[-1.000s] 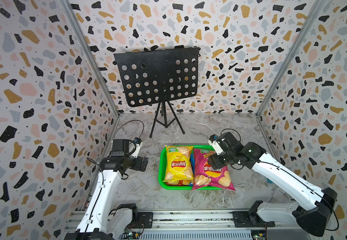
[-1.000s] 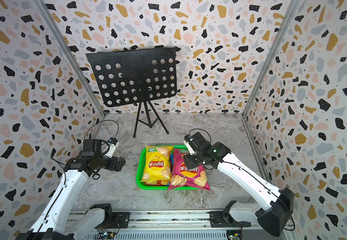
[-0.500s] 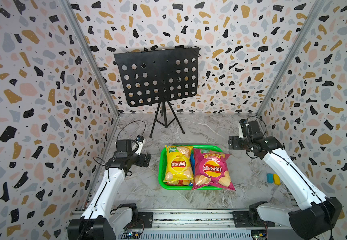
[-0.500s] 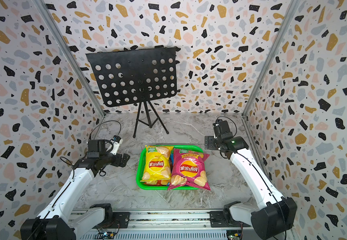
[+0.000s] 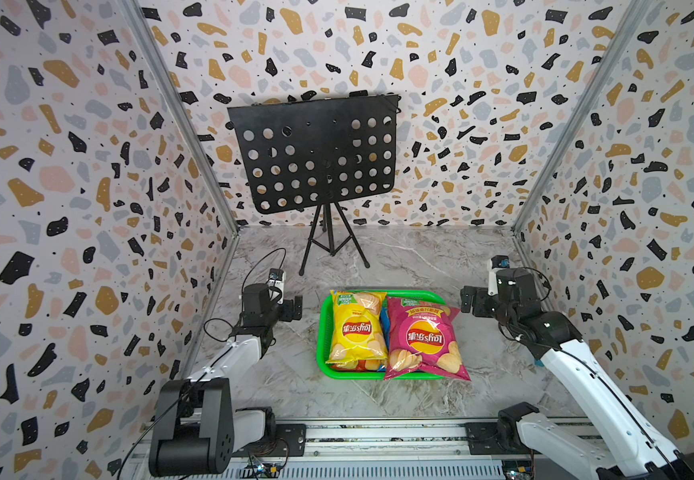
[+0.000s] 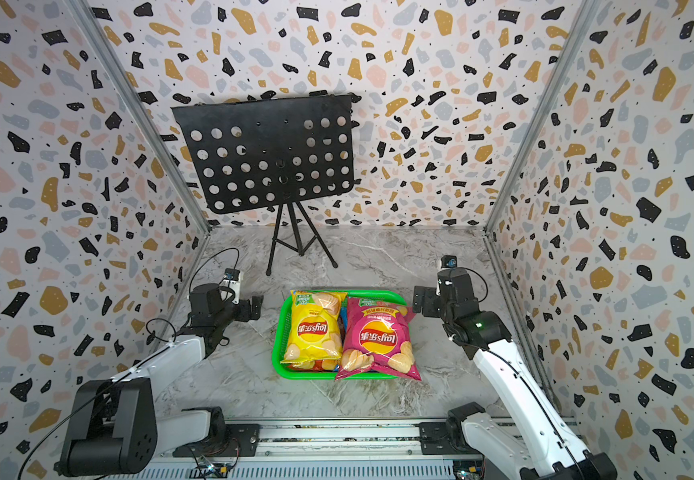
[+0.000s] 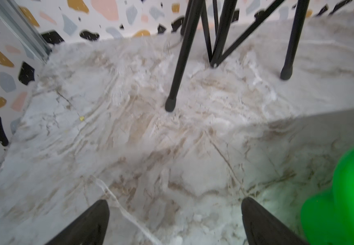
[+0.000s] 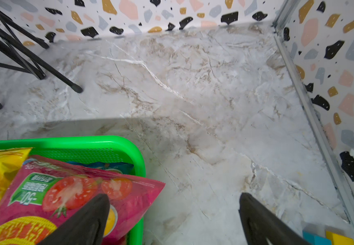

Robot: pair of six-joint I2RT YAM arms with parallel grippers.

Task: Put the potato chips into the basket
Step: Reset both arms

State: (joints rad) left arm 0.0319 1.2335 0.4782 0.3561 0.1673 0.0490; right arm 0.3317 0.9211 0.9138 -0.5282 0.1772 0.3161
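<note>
The green basket [image 5: 415,294] [image 6: 276,332] lies mid-table in both top views. A yellow potato chips bag [image 5: 355,328] and a pink one [image 5: 424,337] lie on top, side by side. The pink bag overhangs the basket's right rim and front corner. A blue bag [image 8: 108,165] and an orange-red one [image 5: 361,365] peek out from beneath. My left gripper [image 5: 295,307] [image 7: 175,200] hangs open over bare table left of the basket [image 7: 345,180]. My right gripper [image 5: 472,301] [image 8: 174,194] is open and empty, just right of the pink bag [image 8: 76,191].
A black perforated music stand [image 5: 316,153] on a tripod stands behind the basket; its legs [image 7: 171,101] reach toward both arms. Small blue and yellow blocks [image 8: 328,236] lie by the right wall. Patterned walls close in three sides, and a rail [image 5: 378,436] runs along the front.
My right gripper has opened, left the pink bag's top end and swung back to the right of the basket. The pink bag stays in the basket. The left arm folded and its gripper came lower.
</note>
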